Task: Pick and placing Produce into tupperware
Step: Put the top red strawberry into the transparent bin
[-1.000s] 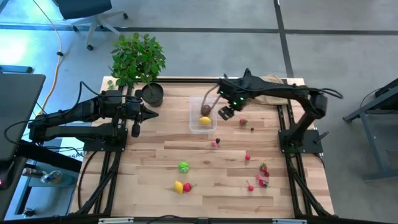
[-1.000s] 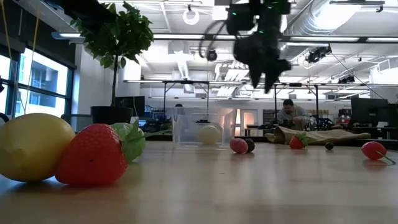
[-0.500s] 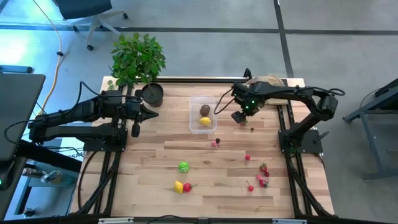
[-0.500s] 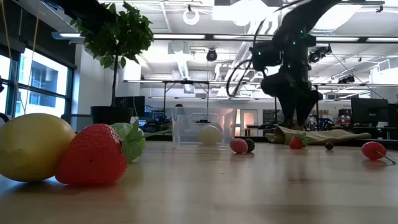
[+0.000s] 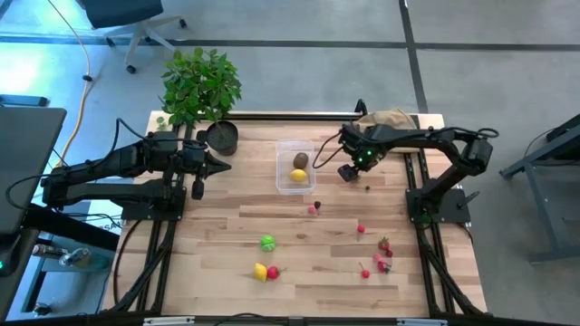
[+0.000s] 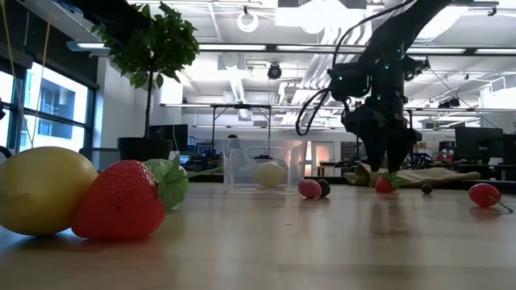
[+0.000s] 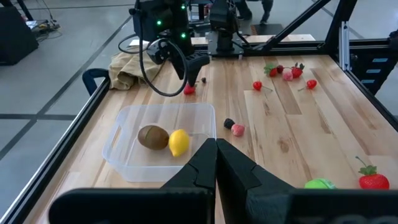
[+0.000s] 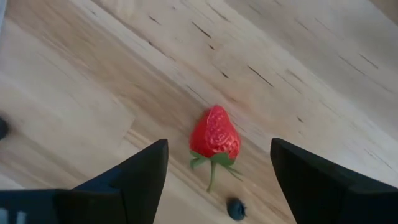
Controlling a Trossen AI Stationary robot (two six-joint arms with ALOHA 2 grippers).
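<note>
Right gripper (image 8: 217, 168) hovering over a strawberry (image 8: 215, 134)
Fingers spread wide — berry between them (tupperware (image 5: 295, 167) at nine o'clock).

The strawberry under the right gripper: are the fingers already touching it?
Apart. In the right wrist view, bare wood shows on both sides between the strawberry and the open right gripper's fingers.

Bare wood either side of the strawberry (image 8: 215, 135), between the spread fingers (image 8: 134, 174). Small dark berry (image 8: 236, 209) just beside its stem; tupperware (image 5: 295, 167) well apart.
</note>
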